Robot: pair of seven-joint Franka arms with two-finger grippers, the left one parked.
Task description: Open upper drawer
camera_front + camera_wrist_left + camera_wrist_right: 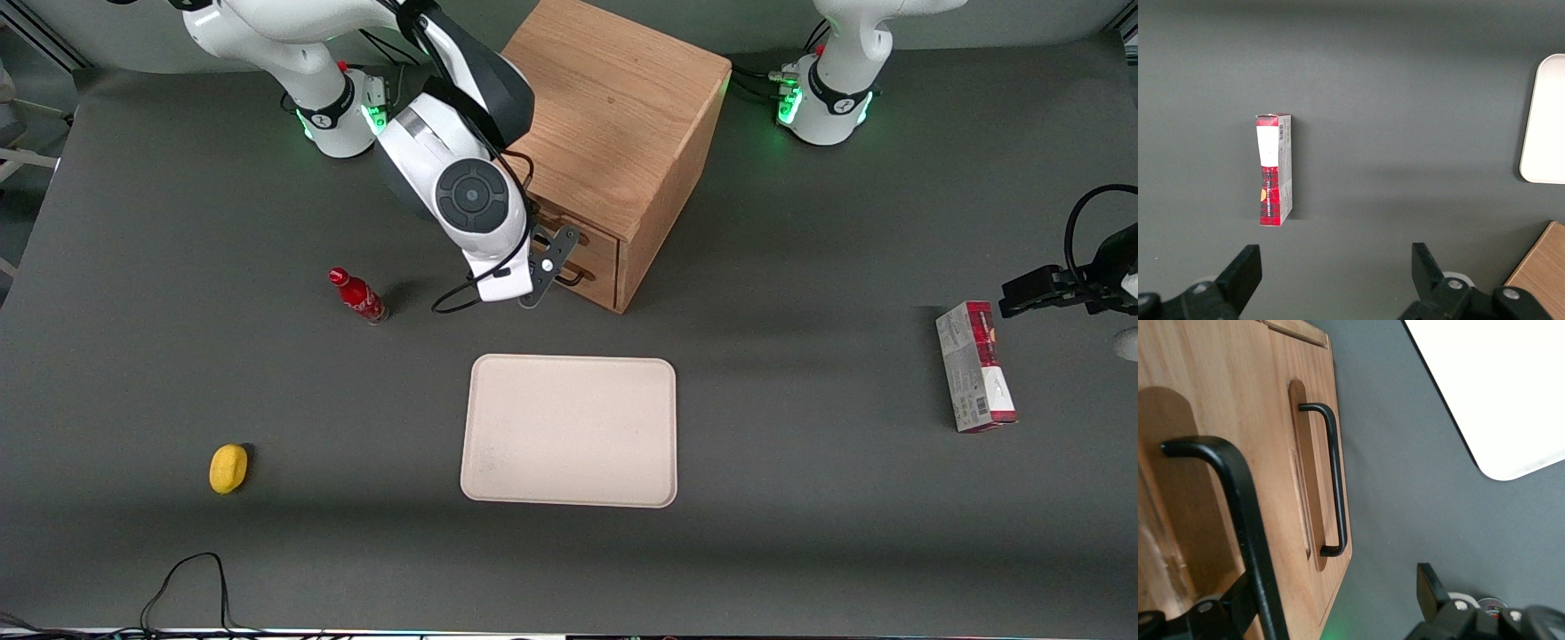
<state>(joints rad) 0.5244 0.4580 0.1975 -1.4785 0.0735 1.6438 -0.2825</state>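
**Gripper at the upper drawer handle**

The gripper (1331, 613) is hanging in front of the cabinet (613, 133), jaws spread wide around the black bar handle (1245, 520) of the upper drawer (1178, 487), which is sitting shut above the lower drawer (1311, 453).

"Furniture?"
"One wooden cabinet (613, 116); two drawers, the upper drawer (1205, 400) and lower drawer (1281, 387), one black bar handle each."
"Else?"
"One tray (569, 431), one red bottle (358, 297), one yellow object (228, 468), one carton (975, 366), one gripper (549, 267) at the drawer fronts."
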